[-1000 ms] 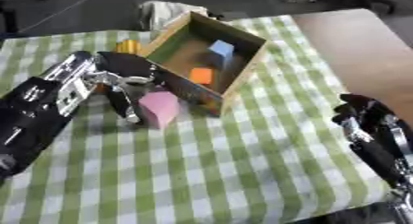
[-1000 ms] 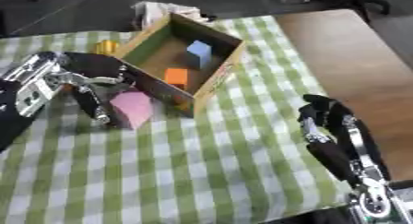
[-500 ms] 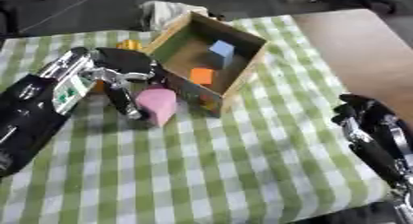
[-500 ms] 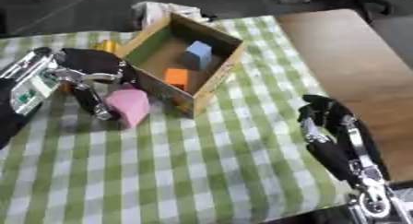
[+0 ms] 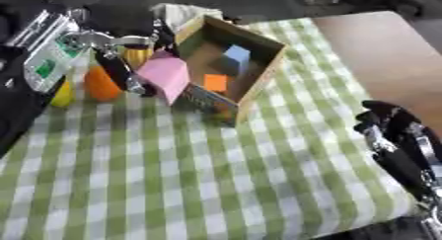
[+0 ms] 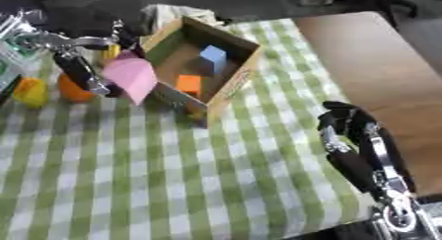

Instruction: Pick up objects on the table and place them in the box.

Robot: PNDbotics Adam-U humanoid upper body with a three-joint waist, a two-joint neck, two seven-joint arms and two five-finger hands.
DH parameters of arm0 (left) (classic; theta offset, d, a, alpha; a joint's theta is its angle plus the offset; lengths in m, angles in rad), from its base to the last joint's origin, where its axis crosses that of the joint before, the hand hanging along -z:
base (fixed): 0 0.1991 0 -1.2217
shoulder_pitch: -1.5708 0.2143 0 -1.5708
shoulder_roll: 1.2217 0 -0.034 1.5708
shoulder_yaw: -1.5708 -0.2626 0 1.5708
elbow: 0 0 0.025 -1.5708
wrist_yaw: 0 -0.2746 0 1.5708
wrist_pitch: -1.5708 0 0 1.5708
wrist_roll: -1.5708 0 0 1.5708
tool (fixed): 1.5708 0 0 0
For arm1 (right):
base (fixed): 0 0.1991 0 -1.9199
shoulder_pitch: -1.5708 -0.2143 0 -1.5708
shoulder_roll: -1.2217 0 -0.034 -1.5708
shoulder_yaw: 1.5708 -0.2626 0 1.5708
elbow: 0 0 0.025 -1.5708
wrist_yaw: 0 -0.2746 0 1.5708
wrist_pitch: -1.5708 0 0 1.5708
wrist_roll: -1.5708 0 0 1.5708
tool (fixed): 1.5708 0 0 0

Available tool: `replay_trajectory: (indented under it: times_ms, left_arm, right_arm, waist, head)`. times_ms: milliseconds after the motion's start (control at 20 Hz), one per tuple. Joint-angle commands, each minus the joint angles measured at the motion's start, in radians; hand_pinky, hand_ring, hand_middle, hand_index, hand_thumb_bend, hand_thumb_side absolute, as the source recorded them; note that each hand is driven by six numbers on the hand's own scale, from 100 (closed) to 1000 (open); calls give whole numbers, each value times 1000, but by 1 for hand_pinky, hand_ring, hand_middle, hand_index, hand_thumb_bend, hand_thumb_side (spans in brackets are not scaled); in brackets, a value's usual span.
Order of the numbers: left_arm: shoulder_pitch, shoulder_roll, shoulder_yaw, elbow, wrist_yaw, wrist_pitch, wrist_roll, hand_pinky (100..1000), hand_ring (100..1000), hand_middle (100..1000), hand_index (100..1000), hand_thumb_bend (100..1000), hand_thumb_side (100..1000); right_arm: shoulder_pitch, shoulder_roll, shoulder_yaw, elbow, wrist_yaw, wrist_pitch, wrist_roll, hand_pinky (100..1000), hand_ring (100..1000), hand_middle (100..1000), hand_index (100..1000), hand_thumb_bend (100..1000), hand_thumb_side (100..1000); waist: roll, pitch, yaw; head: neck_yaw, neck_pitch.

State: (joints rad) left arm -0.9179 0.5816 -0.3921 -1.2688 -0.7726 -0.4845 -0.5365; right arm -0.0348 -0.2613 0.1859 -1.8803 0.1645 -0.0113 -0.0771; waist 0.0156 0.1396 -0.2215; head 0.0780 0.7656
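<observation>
A pink block [image 5: 165, 75] hangs well above the table at the left wall of the cardboard box [image 5: 261, 77], pinched by my left hand [image 5: 112, 56]. Inside the box lie a blue block [image 5: 235, 53] and an orange block [image 5: 215, 81]. An orange round object [image 5: 101, 86] and a yellow object [image 5: 60, 97] sit on the checked cloth left of the pink block, and a yellow piece [image 5: 138, 55] shows behind it. My right hand [image 6: 349, 138] rests at the lower right with fingers relaxed, holding nothing.
A crumpled white cloth [image 5: 185, 13] lies behind the box. Bare brown tabletop [image 5: 380, 56] runs along the right of the green checked cloth [image 5: 190, 175]. The table's front edge is near the bottom right.
My left hand has lifted the pink block off the cloth and carried it toward the box's left wall. The orange and yellow objects now show. The camera has not shifted. The right hand stays put.
</observation>
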Motion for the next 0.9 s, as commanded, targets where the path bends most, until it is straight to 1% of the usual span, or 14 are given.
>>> replay_trajectory:
  times_ms: [50, 300, 600, 750, 900]
  left_arm:
    - [-40, -45, 32, 76, -74, -9, 63, 733, 611, 593, 739, 434, 185]
    - [-59, -120, 53, 167, -174, -25, 201, 726, 616, 599, 746, 418, 167]
    - [-70, -157, 70, 206, -267, 9, 364, 721, 620, 606, 754, 436, 151]
    - [-73, -161, 73, 210, -280, 24, 407, 717, 623, 610, 759, 430, 148]
    - [-75, -168, 76, 219, -286, 37, 420, 718, 631, 620, 766, 437, 152]
  right_arm:
    - [-7, -15, -1, -13, -2, -2, 2, 676, 615, 611, 788, 100, 527]
    - [-8, -13, 4, -13, -5, -3, 7, 675, 615, 611, 788, 100, 528]
    - [-8, -11, 6, -12, -8, -3, 9, 675, 615, 610, 788, 100, 528]
    - [-8, -10, 6, -10, -8, -4, 10, 676, 615, 610, 788, 100, 529]
    - [-9, -10, 8, -10, -9, -4, 11, 676, 615, 610, 788, 100, 528]
  waist:
    - [-5, -15, -4]
    - [-8, -14, -13]
    - [-8, -15, -21]
    - [-7, -15, -23]
    - [-6, -16, -25]
  head:
    - [4, 4]
    - [12, 4]
    - [16, 4]
    - [14, 4]
    - [15, 4]
